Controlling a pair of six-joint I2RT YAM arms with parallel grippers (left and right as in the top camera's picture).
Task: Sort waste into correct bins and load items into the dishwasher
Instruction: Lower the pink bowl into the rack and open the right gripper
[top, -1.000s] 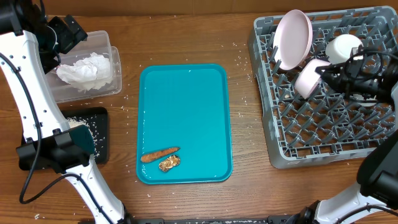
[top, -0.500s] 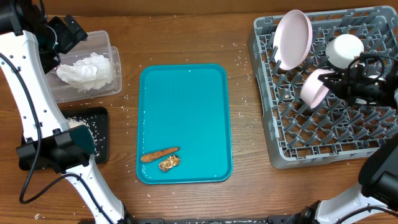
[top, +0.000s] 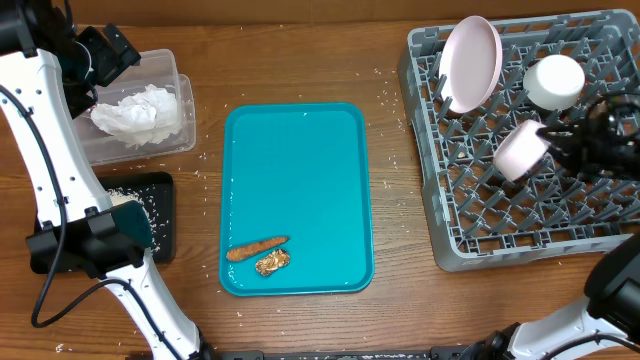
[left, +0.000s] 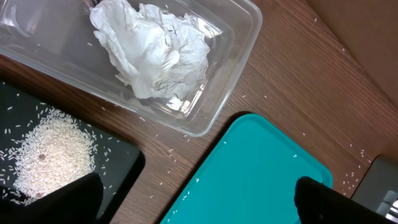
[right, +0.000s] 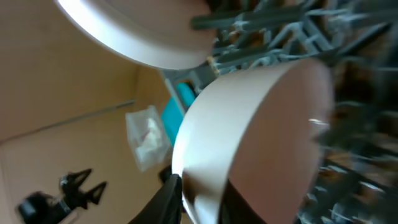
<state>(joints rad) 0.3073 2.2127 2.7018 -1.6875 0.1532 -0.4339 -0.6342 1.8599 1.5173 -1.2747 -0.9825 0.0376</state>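
Right end effector (top: 548, 143) pinched rim of small pink round bowl (top: 518, 150) over grey plastic dish rack (top: 500, 230) (wrist view blurred); tilted release could roll it off pegs. Left end effector (left: 193, 205) spread wide, empty.

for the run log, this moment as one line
left gripper open | right gripper at bowl rim in dish rack | carrot strip, scrap on teal tray

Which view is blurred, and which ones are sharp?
Right wrist: strongly blurred, the pink bowl and rack smeared. Left wrist: sharp on the napkin and rice, only its own fingers dark and soft at the bottom. Overhead: sharp, evenly lit.
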